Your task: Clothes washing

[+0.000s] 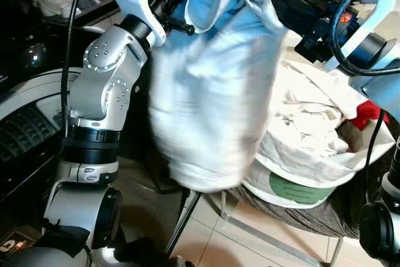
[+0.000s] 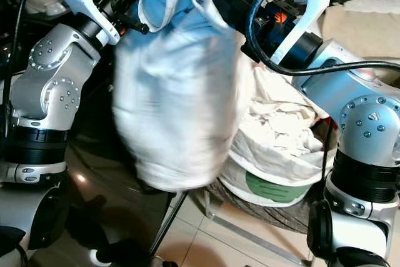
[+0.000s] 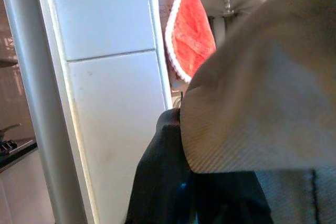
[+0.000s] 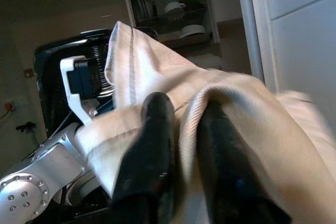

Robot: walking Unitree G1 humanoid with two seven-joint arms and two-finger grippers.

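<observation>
The hanging garment (image 1: 209, 110) was soft, matt white cloth with a fine woven rib. Both arms had brushed silver metal joints (image 1: 106, 76) and white plastic brackets. The right hand (image 4: 181, 166) had matt black fingers. Beside the garment, the floor tiles (image 1: 250, 248) looked smooth and glossy.

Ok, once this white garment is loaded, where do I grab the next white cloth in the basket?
Probably the raised crumpled fold on top of the white cloth heaped in the laundry basket, coming straight down from above: the fold stands proud, while the draped edges lie flat against the rim.
</observation>
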